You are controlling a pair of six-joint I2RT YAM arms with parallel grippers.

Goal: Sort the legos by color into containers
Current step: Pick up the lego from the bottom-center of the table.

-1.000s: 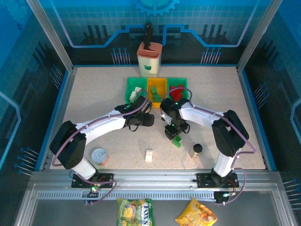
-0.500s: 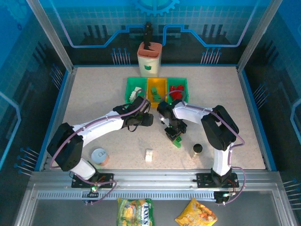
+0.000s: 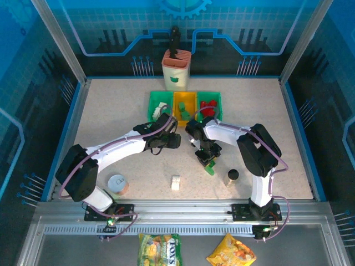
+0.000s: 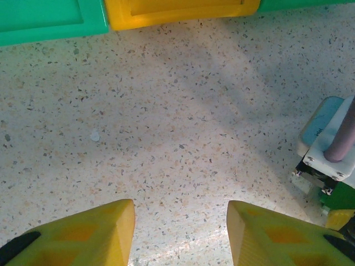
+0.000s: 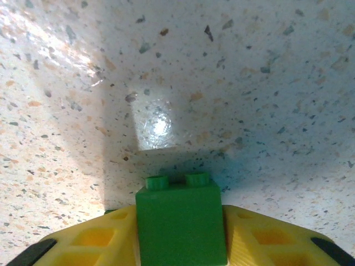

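Over the speckled table [image 5: 249,83], my right claw [image 5: 180,224] pinches 1 green lego [image 5: 180,213] by its sides, bound for the yellow bin [image 4: 177,11], while my left claw [image 4: 180,213] hovers spread and empty.

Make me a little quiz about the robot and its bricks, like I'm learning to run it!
1. True or false: the left fingers are empty.
2. Which colour is the brick between the right fingers? A red, B green, C white.
3. Fill in: the loose brick near the table's front edge is ____.
Key: 1 true; 2 B; 3 white.
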